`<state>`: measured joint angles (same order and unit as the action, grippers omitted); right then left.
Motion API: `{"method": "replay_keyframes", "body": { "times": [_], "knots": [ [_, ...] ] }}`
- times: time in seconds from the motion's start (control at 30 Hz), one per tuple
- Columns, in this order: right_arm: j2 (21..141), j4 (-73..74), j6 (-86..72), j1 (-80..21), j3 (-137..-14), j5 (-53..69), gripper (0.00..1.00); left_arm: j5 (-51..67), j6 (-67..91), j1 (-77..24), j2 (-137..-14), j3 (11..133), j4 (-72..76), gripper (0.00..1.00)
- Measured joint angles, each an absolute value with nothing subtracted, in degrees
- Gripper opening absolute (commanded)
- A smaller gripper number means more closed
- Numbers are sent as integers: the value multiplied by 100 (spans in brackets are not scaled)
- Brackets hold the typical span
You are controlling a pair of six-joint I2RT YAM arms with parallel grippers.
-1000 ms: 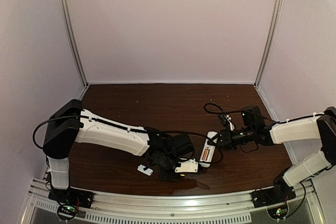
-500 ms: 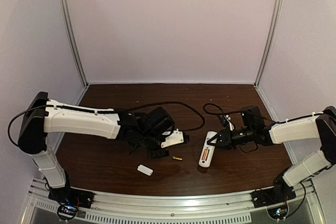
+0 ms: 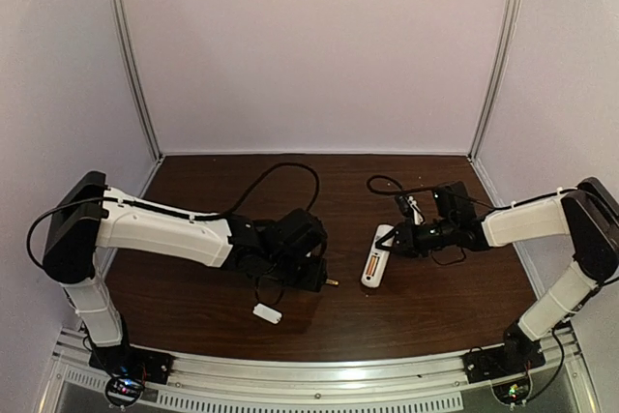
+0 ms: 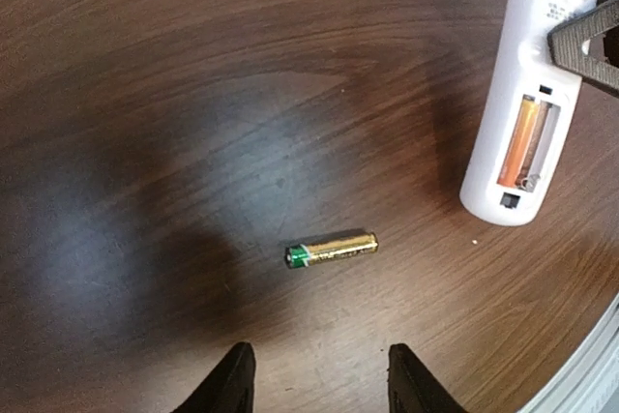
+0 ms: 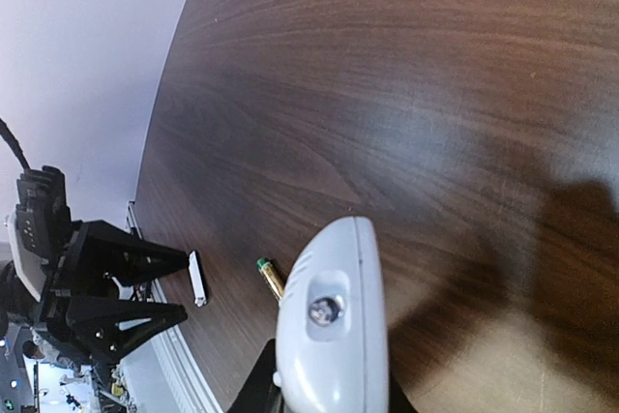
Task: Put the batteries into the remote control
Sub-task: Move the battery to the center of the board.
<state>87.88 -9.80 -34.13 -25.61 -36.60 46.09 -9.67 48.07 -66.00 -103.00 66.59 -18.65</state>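
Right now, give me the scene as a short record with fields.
Left claw: open, empty, not touching golden-brass cylindrical battery
Right claw: shut on white oblong plastic remote control
Orange cylindrical battery: in remote's open compartment, space beside it empty
Small white rectangular cover piece: lying on dark wooden table, apart

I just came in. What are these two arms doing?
The right gripper holds one end of the small white oblong plastic remote control above the dark wooden table, its battery compartment open. An orange battery already sits inside; the slot beside it is empty. The open left gripper hovers by the golden-brass battery lying loose on the table. A small white cover piece lies apart.
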Motion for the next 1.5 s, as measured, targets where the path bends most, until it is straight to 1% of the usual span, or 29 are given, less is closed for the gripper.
{"method": "replay_keyframes", "body": {
  "times": [0.2, 0.43, 0.6, 0.87, 1.03, 1.33, 1.5],
  "knots": [
    [9146, -1146, -3343, -2526, -4136, 4318, 0, -1374, 6305, -6700, -10650, 7078, -2259, 50],
    [9845, -1754, -3586, -2600, -4368, 4235, 0, -1433, 7015, -6696, -10969, 7170, -2327, 50],
    [10097, -2217, -3795, -2808, -4388, 4257, 0, -1363, 7199, -6696, -11061, 7170, -2252, 45],
    [10425, -2718, -4045, -3006, -4491, 4265, 0, -1236, 7408, -6696, -11098, 7157, -2032, 41],
    [10425, -2899, -4119, -3144, -4379, 4265, 0, -1205, 7498, -6696, -11146, 7150, -1883, 39],
    [10138, -3343, -4451, -3332, -3734, 4322, 0, -1155, 7690, -6672, -11168, 6980, -1785, 37],
    [10049, -3459, -4589, -3514, -3553, 4322, 0, -1120, 7758, -6606, -11168, 6877, -1739, 33]
  ]
}}
